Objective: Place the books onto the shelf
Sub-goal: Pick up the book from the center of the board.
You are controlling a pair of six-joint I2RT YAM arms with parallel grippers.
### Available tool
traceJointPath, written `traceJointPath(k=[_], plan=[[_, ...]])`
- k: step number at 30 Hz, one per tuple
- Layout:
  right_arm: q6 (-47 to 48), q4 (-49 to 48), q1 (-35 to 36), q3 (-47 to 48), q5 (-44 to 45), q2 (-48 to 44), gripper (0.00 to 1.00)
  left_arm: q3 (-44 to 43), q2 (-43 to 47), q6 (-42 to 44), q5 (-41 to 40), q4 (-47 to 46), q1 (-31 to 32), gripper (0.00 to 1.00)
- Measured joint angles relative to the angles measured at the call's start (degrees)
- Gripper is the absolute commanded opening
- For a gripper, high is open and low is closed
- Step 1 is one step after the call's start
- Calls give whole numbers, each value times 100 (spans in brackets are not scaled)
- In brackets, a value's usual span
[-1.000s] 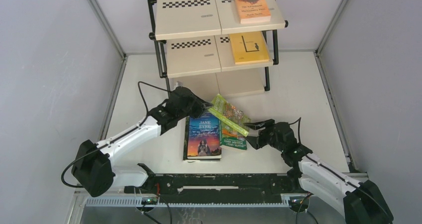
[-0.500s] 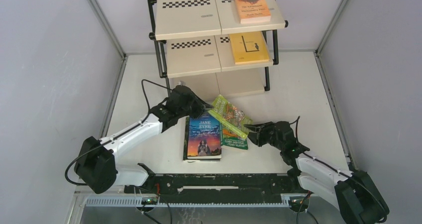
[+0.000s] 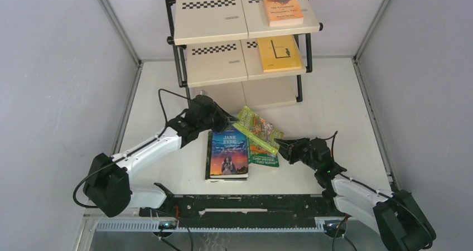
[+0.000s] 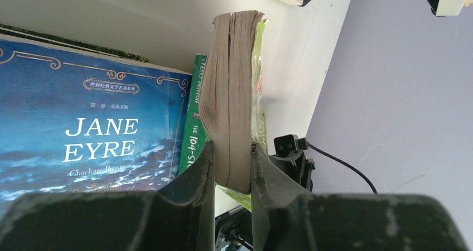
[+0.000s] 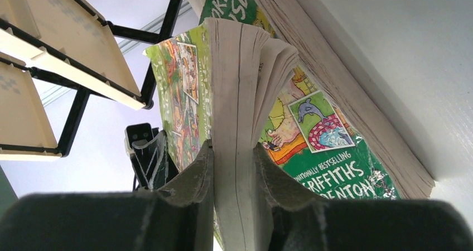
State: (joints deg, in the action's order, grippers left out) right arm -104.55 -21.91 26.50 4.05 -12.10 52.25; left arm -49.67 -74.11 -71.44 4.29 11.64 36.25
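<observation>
Above the table [image 3: 334, 106], green book [image 3: 257, 129]: lifted and tilted over a second green book [image 3: 263, 158] lying flat; Jane Eyre [image 3: 227, 153] lay just beside
Left gripper [image 4: 231, 150]: pinched the green book's page block at one end
Right gripper [image 5: 231, 150]: clamped the opposite end; pages fanned above its fingers
Shelf [image 3: 212, 14]: orange book [image 3: 281, 6] on top tier; yellow book [image 3: 278, 54] on middle tier

Lower green book [image 3: 263, 159]: top half prob. hidden.
</observation>
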Motion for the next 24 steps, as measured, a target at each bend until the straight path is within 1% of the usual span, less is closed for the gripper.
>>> traceJointPath(k=[5,8,15,19,24], plan=[[85,-31,13,-4,166,-166,0,11,0,7,103,-11,-76,27],[232,-26,17,-4,302,-323,0,11,0,28,195,-39,-129,32],[892,63,9,122,662,-501,0,11,-247,247,358,-61,-203,42],[1384,59,2,289,824,-457,0,4,-476,363,476,-83,-223,44],[1917,-72,-66,490,861,-94,0,-2,-754,442,516,-216,-269,47]])
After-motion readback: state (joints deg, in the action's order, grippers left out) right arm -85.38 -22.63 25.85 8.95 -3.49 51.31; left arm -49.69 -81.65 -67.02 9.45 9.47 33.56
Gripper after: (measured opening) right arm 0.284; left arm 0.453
